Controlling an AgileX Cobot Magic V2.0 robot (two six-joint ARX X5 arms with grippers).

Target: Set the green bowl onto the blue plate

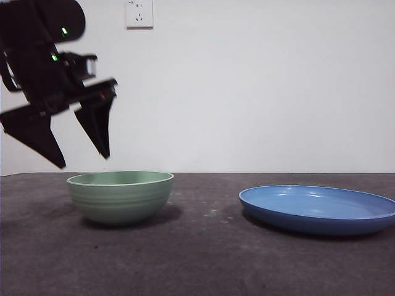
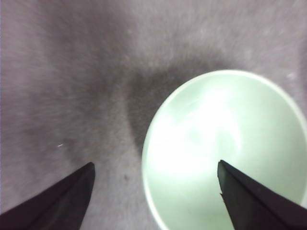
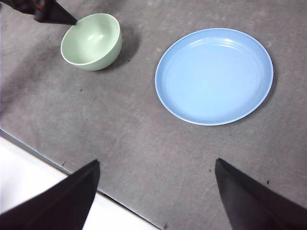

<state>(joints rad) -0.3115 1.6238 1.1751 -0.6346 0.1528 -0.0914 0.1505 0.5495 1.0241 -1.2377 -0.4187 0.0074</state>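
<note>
From the front, the green bowl (image 1: 120,196) sits on the dark surface (image 1: 197,259), well apart from the blue plate (image 1: 318,209). The left end effector (image 1: 83,157) hangs wide open and empty just above the bowl's edge. The right wrist view shows the right end effector (image 3: 156,167) open, holding nothing, high over the surface.

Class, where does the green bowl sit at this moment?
In the front view the green bowl stands on the dark table at the left, apart from the blue plate on the right, with the open left pincer poised just above its rim.
</note>
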